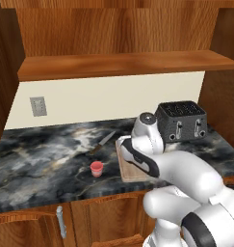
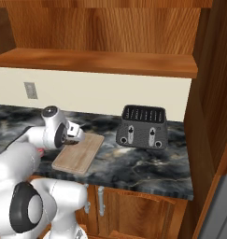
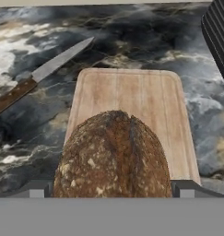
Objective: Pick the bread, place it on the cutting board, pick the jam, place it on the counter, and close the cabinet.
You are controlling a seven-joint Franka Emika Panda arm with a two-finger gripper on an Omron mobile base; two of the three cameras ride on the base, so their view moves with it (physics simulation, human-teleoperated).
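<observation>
Because the bread (image 3: pixel 112 156) was bound for the cutting board (image 3: pixel 132 97), the gripper (image 3: pixel 112 186) pinched the loaf between its fingertips (image 3: pixel 37 188) above the board's near end. Off to its left, the jam (image 1: pixel 96 168) stood on the counter (image 1: pixel 36 159), near a knife (image 3: pixel 39 76).

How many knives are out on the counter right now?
1. The knife lies flat on the counter, left of the cutting board and behind the jam. The arm hides part of the worktop, so another could be hidden.
</observation>
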